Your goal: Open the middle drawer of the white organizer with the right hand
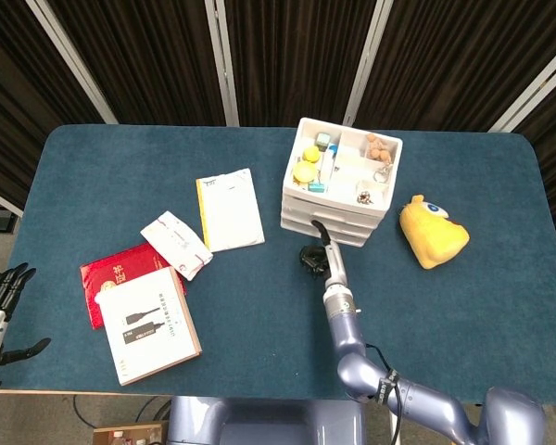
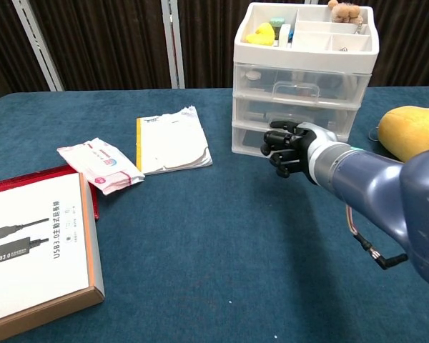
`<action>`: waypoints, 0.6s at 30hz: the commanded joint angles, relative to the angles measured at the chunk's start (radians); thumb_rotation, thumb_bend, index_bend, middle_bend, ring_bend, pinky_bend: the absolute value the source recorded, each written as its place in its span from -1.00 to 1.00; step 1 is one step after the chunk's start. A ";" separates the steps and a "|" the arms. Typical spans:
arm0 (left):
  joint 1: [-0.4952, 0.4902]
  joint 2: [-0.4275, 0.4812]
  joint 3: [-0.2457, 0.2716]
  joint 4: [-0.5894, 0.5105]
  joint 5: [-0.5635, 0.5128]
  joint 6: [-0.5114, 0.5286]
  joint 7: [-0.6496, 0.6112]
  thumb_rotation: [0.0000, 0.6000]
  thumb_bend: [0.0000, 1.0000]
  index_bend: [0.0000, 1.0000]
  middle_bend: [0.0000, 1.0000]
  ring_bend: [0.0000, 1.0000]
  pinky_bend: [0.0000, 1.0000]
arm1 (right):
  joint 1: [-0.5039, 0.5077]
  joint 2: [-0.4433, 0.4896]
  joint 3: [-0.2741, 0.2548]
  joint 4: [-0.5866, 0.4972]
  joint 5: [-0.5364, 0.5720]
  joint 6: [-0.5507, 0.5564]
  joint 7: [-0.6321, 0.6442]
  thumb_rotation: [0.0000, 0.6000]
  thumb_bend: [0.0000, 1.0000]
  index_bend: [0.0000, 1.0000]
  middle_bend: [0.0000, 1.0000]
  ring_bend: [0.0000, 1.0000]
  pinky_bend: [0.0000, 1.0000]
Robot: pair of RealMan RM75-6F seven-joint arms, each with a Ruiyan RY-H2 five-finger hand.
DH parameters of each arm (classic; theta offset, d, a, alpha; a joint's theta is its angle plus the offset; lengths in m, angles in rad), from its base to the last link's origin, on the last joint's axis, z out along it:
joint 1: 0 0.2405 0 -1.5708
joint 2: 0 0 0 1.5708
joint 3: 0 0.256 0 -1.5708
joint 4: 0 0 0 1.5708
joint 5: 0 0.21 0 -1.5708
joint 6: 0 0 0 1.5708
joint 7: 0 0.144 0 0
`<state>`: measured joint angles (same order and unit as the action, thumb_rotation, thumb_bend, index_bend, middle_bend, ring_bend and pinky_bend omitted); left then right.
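Observation:
The white organizer (image 1: 338,185) stands at the table's back middle, with three drawers under an open top tray. All drawers look closed; the middle drawer (image 2: 294,113) shows a clear front. My right hand (image 2: 287,146) hovers just in front of the bottom drawer, a little below the middle one, one finger touching the organizer. Its fingers are curled in and one dark finger points at the drawers. The head view shows the right hand (image 1: 313,254) close to the organizer's front. My left hand (image 1: 2,295) hangs off the table's left edge, fingers spread and empty.
A yellow plush toy (image 1: 432,231) lies right of the organizer. Left of it lie a white booklet (image 1: 230,209), a tissue pack (image 1: 175,243), a red folder (image 1: 111,275) and a white box (image 1: 147,324). The top tray holds several small items.

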<state>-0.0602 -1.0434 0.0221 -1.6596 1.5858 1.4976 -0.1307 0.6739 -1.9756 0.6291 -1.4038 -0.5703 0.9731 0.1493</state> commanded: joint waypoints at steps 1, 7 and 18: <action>0.000 0.001 0.000 -0.001 -0.001 0.000 -0.002 1.00 -0.96 -1.00 -1.00 -1.00 -1.00 | 0.020 -0.014 0.022 0.031 0.011 -0.015 0.018 1.00 0.65 -0.83 0.58 0.62 0.76; -0.001 0.004 0.000 -0.002 -0.004 -0.004 -0.008 1.00 -0.96 -1.00 -1.00 -1.00 -1.00 | 0.035 -0.021 0.034 0.053 0.013 -0.018 0.032 1.00 0.67 -0.72 0.58 0.62 0.76; -0.001 0.006 0.006 -0.009 0.003 -0.007 -0.006 1.00 -0.96 -1.00 -1.00 -1.00 -1.00 | 0.008 -0.027 -0.034 -0.009 -0.026 -0.004 0.044 1.00 0.68 -0.60 0.58 0.62 0.76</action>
<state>-0.0614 -1.0375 0.0279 -1.6683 1.5880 1.4899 -0.1369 0.6871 -2.0007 0.6035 -1.4037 -0.5889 0.9646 0.1915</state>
